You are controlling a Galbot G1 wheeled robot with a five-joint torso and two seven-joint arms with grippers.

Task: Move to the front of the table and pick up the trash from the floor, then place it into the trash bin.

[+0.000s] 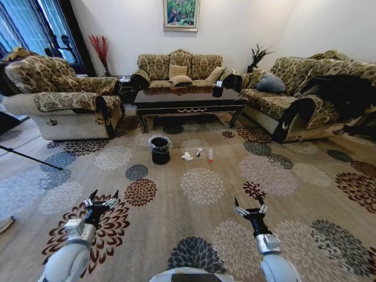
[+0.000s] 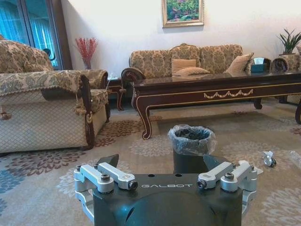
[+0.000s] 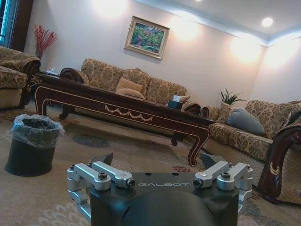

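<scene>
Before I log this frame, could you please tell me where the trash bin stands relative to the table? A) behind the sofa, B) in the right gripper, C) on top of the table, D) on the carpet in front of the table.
D: the trash bin stands on the floor in front of the table, with both grippers empty and well short of it.

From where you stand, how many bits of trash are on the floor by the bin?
3 that I can make out: a white tissue, a small scrap, and a bottle, in a row right of the bin. Tinier scraps may be hidden.
</scene>
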